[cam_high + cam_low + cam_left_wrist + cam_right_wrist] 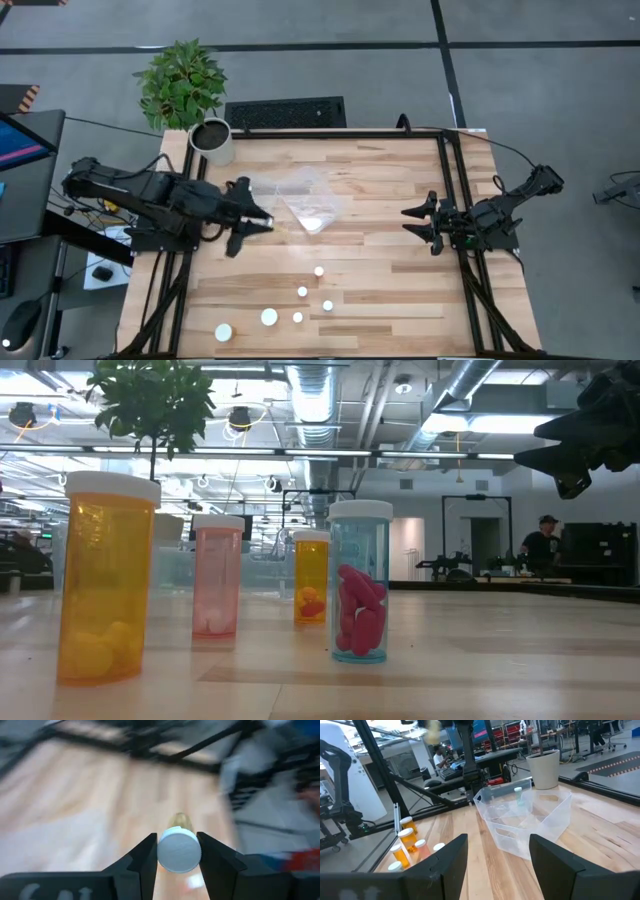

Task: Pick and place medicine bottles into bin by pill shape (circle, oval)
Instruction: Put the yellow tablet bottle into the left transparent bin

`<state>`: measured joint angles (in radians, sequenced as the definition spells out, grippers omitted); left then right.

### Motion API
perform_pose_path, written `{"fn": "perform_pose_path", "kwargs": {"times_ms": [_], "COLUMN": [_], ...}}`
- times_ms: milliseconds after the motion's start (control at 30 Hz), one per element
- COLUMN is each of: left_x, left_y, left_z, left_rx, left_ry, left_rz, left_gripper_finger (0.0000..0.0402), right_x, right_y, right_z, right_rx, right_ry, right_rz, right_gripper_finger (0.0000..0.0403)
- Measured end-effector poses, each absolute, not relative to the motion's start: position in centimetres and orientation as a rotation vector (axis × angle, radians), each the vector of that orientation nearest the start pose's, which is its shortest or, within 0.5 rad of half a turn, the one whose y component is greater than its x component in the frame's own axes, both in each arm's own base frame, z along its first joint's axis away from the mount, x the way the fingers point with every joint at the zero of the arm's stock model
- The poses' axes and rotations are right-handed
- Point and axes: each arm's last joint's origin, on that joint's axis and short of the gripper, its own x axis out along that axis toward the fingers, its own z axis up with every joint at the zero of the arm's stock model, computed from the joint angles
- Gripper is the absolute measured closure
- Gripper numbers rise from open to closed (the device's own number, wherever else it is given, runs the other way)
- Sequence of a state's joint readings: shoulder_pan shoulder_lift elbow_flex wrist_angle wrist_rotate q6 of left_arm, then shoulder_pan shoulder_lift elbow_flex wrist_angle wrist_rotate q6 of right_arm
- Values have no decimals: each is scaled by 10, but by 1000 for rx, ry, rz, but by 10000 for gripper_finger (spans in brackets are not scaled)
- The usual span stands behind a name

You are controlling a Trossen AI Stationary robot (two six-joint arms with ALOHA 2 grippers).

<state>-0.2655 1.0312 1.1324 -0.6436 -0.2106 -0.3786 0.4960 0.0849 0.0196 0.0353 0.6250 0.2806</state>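
My left gripper [255,222] is shut on an orange-bodied medicine bottle [179,827] with a white cap, above the table just left of the clear plastic bin [305,205]. My right gripper [420,222] is open and empty near the table's right edge; its fingers stand apart in the right wrist view [497,865]. Several more white-capped bottles [300,305] stand upright on their bases near the table's front edge. The low view shows an orange one [107,575], a pink one [217,575], another orange one [311,575] and a blue one with magenta pills [360,580]. My left gripper pinches the bottle's white cap [179,851] by its two sides between its two fingers [145,857]. The cap faces back toward the wrist and the orange body [180,820] points forward along the fingers. The bottle is lifted clear of the table.
The clear bin [525,820] sits at the table's middle far part, with a small white-capped bottle [518,795] in it. A white plant pot [212,140] stands at the far left corner. A black frame runs along the table's edges. A person [545,540] is in the room behind.
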Motion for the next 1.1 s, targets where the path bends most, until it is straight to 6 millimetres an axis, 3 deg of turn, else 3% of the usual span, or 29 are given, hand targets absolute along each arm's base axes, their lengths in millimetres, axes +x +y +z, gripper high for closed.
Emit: {"fn": "perform_pose_path", "kwargs": {"times_ms": [233,567,767,933,1100], "left_x": [203,232,245,255,251], "left_y": [-27,16,39,52,62], "left_z": [329,275,254,246,237], "left_rx": [-183,-96,-51,-58,-81], "left_ry": [821,1236,1370,1363,1376], "left_rz": [408,653,648,599,591], "left_gripper_finger": [283,283,283,283,283], "right_x": [93,93,93,93,93], "right_y": [31,31,31,31,31], "right_z": [167,167,167,167,167], "right_rx": [265,272,272,272,272], "right_ry": [6,5,6,6,6], "right_rz": [-132,-132,-132,-132,-132], "right_gripper_finger": [177,177,177,177,177]}}
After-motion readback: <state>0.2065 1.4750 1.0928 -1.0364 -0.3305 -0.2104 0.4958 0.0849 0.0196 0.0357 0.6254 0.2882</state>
